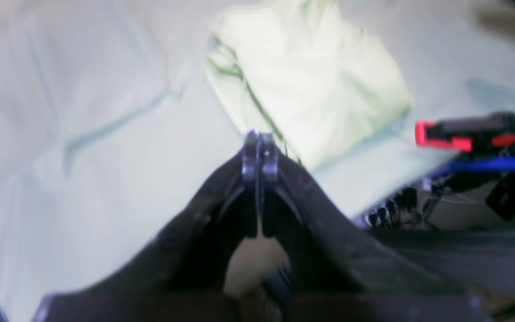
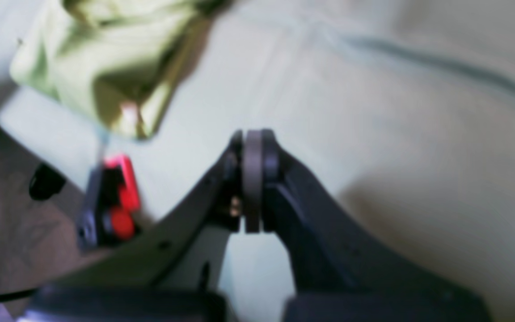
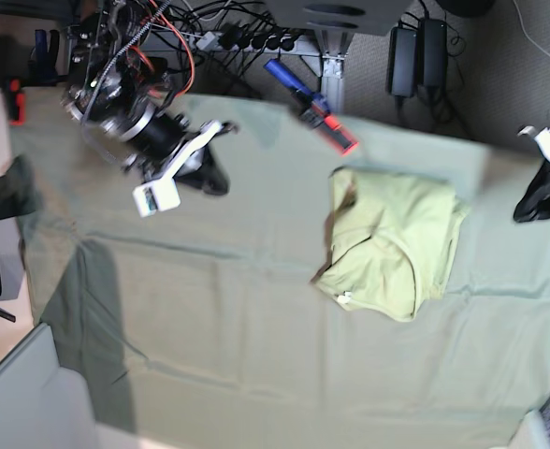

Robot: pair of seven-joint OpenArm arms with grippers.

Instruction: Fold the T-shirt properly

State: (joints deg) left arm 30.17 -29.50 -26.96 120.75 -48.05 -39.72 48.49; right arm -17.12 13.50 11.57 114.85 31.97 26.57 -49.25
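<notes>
**Already folded, both claws shut and empty**

Leftmost in the base view, the right gripper (image 3: 217, 170) hangs over the table cloth (image 3: 209, 309), jaws pressed together on nothing. Centre-right lies the T-shirt (image 3: 392, 238), folded compact. Far right, the left gripper (image 3: 535, 204), likewise closed and empty.

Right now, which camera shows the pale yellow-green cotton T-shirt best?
The base view: the whole folded pale yellow-green cotton T-shirt lies in sight, sharp, on the grey-green table cloth. The left wrist view shows it blurred; the right wrist view cuts it off at the top.
</notes>
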